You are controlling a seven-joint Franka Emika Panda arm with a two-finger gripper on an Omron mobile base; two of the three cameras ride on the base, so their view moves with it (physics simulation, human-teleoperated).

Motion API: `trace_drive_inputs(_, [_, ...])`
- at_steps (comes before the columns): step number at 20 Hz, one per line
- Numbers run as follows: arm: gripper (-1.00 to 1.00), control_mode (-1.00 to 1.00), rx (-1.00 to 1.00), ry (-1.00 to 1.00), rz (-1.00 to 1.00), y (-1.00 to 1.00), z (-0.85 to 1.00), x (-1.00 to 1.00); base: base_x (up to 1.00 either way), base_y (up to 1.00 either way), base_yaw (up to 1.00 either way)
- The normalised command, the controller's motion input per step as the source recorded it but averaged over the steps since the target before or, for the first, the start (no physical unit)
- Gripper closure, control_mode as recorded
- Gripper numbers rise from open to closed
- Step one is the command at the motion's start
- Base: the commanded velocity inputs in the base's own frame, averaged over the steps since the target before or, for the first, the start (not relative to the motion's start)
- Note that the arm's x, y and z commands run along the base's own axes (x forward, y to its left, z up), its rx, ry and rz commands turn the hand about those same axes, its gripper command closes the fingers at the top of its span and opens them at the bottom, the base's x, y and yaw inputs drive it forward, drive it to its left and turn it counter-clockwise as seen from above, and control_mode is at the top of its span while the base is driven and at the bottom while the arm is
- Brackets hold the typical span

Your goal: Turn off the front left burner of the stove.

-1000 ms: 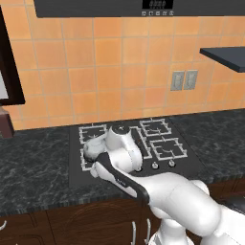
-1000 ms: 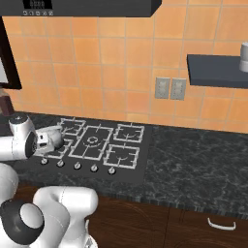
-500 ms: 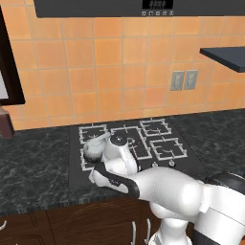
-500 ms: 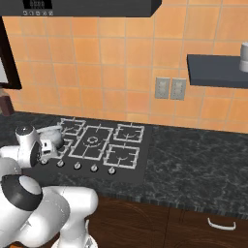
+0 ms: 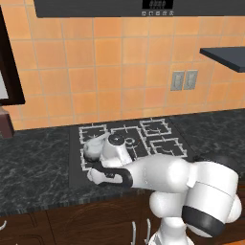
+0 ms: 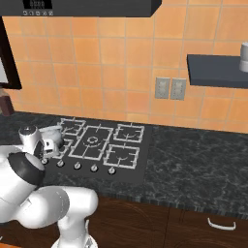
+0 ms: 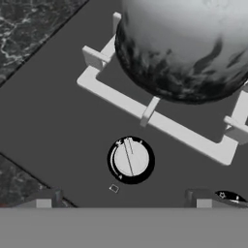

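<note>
Below, one kettle (image 7: pixel 184 43), five knobs (image 6: pixel 77 165), stove (image 6: pixel 131 172)

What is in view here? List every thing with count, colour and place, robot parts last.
stove: one, black glass, set in the counter
front left burner: one, pale-grey grate, under the kettle
kettle: one, shiny silver, on the front left burner
knobs: at least four, silver, in a row along the stove's front
nearest knob: one, silver, just ahead of the claw
counter: one, dark marbled, around the stove
outlets: two, grey, on the orange tile wall
shelf: one, dark, on the wall at right
hood: one, dark, above the stove
claw: one, dark tips, open, over the stove's front left
</note>
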Motion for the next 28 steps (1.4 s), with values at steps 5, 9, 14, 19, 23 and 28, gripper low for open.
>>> trace_drive_inputs(5, [-1.0,-1.0,0.0,0.0,0.0,0.0,-0.19,0.13,0.0,0.0,0.0])
trace_drive_inputs(9, [-1.0,-1.0,0.0,0.0,0.0,0.0,-0.18,0.1,0.0,0.0,0.0])
trace_drive_inputs(14, [-1.0,-1.0,0.0,0.0,0.0,0.0,-0.05,0.15,0.0,0.0,0.0])
trace_drive_inputs(19, [1.0,-1.0,0.0,0.0,0.0,0.02,-0.06,0.12,0.0,0.0,0.0])
trace_drive_inputs(23, [1.0,-1.0,0.0,0.0,0.0,0.0,-0.02,0.09,0.0,0.0,0.0])
trace_drive_inputs(28, [1.0,-1.0,0.0,0.0,-0.02,0.0,0.0,0.06,0.0,0.0,0.0])
